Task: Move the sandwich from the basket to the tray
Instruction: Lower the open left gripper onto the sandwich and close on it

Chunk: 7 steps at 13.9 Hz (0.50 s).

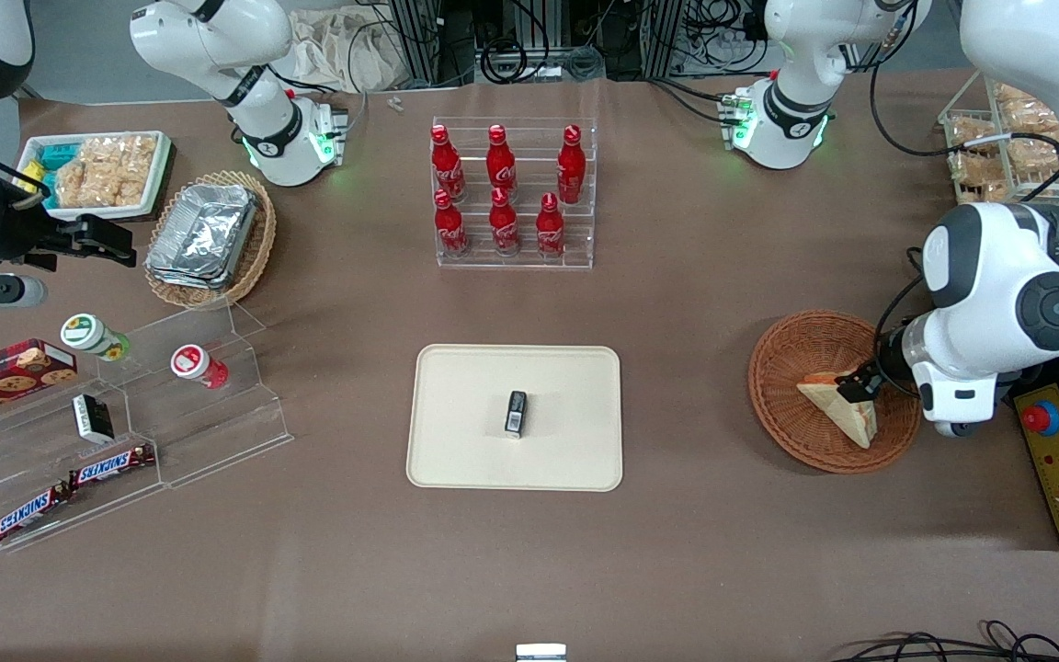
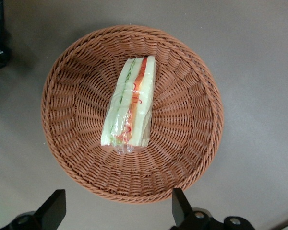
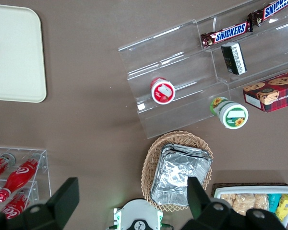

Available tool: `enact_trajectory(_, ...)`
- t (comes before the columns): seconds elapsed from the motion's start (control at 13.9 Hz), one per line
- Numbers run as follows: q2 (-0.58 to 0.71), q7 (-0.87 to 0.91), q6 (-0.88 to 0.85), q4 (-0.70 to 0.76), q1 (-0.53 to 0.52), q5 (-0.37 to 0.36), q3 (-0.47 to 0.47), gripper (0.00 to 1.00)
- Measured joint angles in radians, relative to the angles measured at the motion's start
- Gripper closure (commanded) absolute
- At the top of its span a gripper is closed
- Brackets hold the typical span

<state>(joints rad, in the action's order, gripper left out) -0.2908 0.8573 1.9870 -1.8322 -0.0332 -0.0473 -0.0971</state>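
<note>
The sandwich (image 1: pixel 837 407) (image 2: pixel 129 103), a plastic-wrapped wedge of white bread with red and green filling, lies in the round reddish-brown wicker basket (image 1: pixel 782 368) (image 2: pixel 187 143) toward the working arm's end of the table. My left gripper (image 1: pixel 859 384) (image 2: pixel 117 211) hangs above the basket, open, with nothing between its black fingers (image 2: pixel 179 206). From the wrist, the fingers straddle the basket's rim, apart from the sandwich. The cream tray (image 1: pixel 461 395) (image 3: pixel 14 52) lies mid-table with a small black packet (image 1: pixel 516 412) on it.
An acrylic rack of red bottles (image 1: pixel 513 193) stands farther from the front camera than the tray. A control box with a red button (image 1: pixel 1058 460) lies beside the basket. Toward the parked arm's end are a stepped acrylic snack stand (image 1: pixel 125 405) and an oval basket of foil trays (image 1: pixel 208 234).
</note>
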Motion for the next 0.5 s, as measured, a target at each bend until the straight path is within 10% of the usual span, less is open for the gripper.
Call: enact_trajectory(0.5, -0.035, 0.0, 0.294, -0.18, -0.001, -0.004, 0.029, 0.01)
